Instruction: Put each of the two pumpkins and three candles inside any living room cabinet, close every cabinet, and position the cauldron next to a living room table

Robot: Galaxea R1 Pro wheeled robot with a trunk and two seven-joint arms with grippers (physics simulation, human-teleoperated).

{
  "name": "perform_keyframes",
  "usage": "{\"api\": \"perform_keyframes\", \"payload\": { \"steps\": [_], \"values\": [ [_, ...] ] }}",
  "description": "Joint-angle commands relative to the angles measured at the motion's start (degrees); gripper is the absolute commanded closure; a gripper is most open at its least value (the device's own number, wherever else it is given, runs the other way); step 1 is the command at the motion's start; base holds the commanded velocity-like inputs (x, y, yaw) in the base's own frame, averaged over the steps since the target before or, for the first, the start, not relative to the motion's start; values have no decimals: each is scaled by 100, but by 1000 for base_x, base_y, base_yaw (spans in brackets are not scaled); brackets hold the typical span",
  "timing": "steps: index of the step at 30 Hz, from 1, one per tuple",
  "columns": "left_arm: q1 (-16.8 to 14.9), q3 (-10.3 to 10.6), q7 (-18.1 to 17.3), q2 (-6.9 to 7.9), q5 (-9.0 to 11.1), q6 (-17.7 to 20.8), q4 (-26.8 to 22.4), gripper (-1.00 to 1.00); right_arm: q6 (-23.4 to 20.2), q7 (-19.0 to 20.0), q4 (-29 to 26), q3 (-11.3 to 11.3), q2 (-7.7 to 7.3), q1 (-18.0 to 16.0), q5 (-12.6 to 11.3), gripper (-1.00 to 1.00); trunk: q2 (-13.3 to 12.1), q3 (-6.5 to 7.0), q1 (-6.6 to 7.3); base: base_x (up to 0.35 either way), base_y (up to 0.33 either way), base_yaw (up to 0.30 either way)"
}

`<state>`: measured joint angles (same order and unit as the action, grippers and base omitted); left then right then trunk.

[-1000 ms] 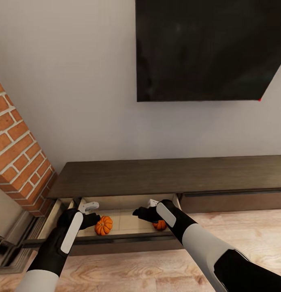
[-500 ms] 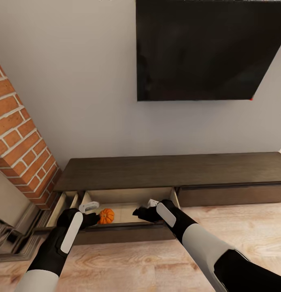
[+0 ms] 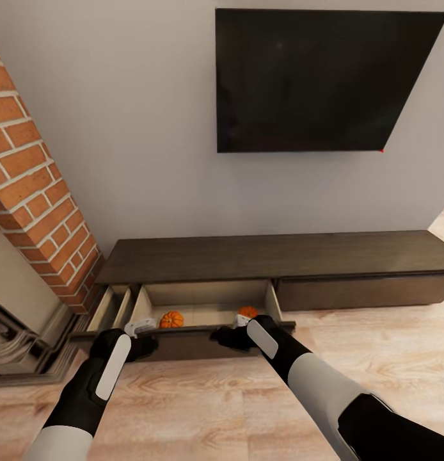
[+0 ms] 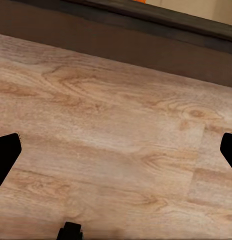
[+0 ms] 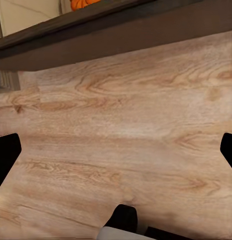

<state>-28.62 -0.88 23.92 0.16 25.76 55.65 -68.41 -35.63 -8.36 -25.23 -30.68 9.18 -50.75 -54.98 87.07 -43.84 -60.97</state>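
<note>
Both pumpkins [image 3: 171, 319] [image 3: 248, 312] sit in the open drawer [image 3: 206, 301] of the cabinet [image 3: 273, 257], lower centre. Left hand [image 3: 140, 328] and right hand [image 3: 238, 322] empty, fingers apart, over wood floor [image 3: 203, 410].

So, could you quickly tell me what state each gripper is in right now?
Left gripper: open, holding nothing, above the floor in front of the cabinet.
Right gripper: open, holding nothing, also above the floor.
</note>
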Motion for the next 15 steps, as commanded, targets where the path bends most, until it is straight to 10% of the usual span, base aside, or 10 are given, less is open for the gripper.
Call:
{"api": "perform_keyframes", "payload": {
  "steps": [1, 15],
  "values": [
    [-3, 0, 51, 1, 60, 16, -6, -100, -6, -51, -9, -35, -4, -5, -60, -100, 3, -5, 3, -311, 0, 0],
    [-3, 0, 51, 1, 60, 16, -6, -100, -6, -51, -9, -34, -4, -5, -63, -100, 83, -41, -40, -210, 0, 0]
  ]
}}
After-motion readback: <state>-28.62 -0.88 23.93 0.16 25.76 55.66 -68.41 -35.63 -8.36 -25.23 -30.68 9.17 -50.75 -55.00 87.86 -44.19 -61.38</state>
